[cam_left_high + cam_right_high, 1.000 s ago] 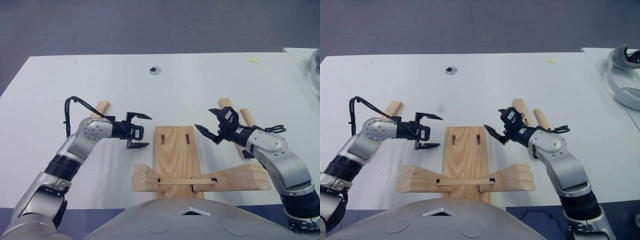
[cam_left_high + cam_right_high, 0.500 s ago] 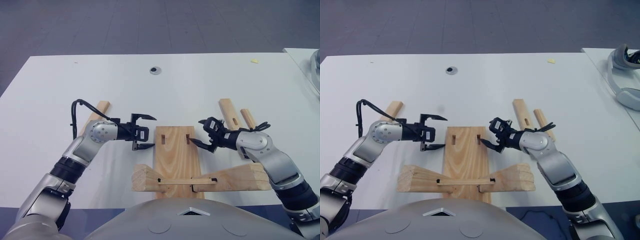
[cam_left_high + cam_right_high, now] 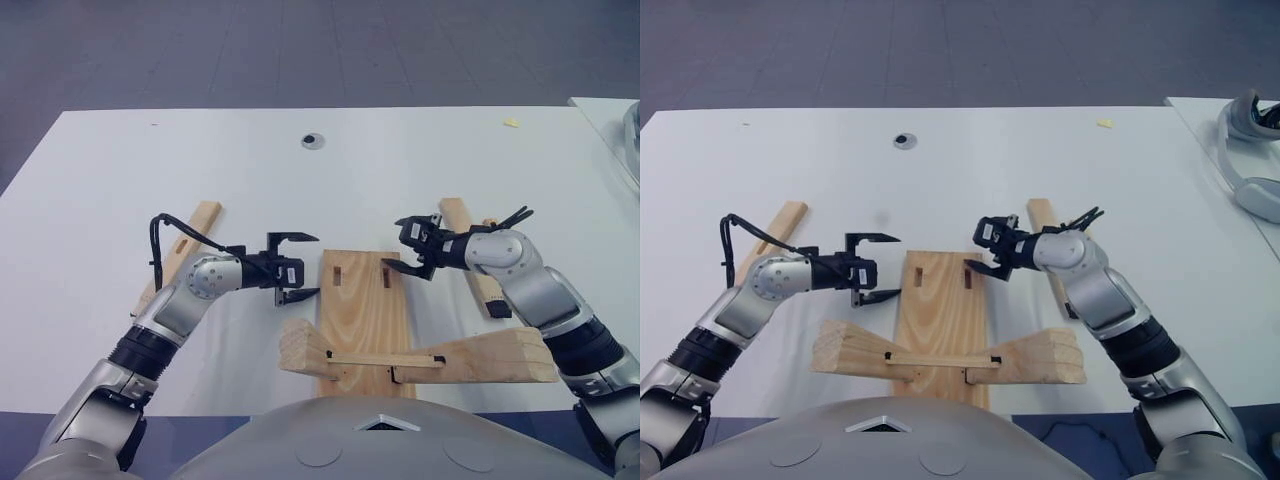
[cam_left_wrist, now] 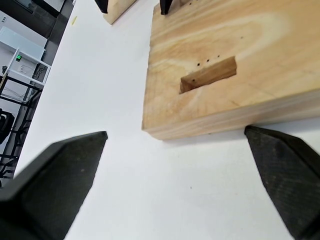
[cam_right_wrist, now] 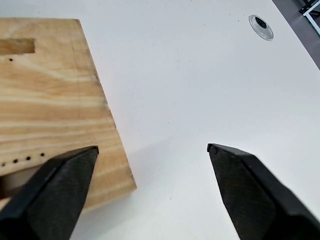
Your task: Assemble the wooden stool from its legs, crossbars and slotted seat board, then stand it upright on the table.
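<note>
Colleague: Trouble from here, where do you expect it?

Me: At the slotted seat board [image 3: 361, 305]. It lies flat on the table [image 3: 420, 160], and the joined legs with crossbar [image 3: 420, 358] lie across its near end. My left gripper [image 3: 305, 265] stands wide open just beside the far left corner. My right gripper [image 3: 392, 245] is wide open at the far right corner, with one finger above the wood. Both hold nothing. If I press only one corner, I think the board can turn and push the joined legs toward the near table edge.

Colleague: And the surface, the room?

Me: The table is white and smooth, so wood probably slides easily. On it lie a loose wooden bar [image 3: 200, 218] at my left and a second bar [image 3: 455, 213] at my right. A cable hole [image 3: 314, 141] is farther away, and behind is a grey tiled floor [image 3: 300, 50].
</note>
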Robot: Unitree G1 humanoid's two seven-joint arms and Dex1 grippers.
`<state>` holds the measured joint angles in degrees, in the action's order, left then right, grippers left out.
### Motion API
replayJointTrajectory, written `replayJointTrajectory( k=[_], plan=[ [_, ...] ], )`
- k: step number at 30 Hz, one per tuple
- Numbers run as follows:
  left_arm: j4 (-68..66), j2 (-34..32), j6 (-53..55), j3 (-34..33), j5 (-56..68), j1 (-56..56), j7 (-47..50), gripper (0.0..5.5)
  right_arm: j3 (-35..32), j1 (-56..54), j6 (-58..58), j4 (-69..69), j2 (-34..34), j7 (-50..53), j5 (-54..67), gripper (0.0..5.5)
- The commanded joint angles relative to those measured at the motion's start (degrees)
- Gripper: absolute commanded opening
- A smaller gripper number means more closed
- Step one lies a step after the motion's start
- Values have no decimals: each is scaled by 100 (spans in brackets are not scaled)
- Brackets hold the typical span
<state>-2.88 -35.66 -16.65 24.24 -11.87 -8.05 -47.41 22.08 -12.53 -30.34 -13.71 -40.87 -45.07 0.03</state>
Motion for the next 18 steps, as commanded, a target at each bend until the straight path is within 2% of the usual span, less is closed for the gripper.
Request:
replayJointTrajectory(
  k=[1,10,18],
  plan=[
    [-123,-101,141,138,-290,280,-8,511,-246,121,-151,-169,-236,-308,168,412],
    [-230,-89,107,189,-278,181,-37,511,-208,193,-446,-504,-223,-520,244,412],
    [-201,54,211,263,-289,135,12,511,313,-37,-348,-266,-280,-637,-257,412]
  ],
)
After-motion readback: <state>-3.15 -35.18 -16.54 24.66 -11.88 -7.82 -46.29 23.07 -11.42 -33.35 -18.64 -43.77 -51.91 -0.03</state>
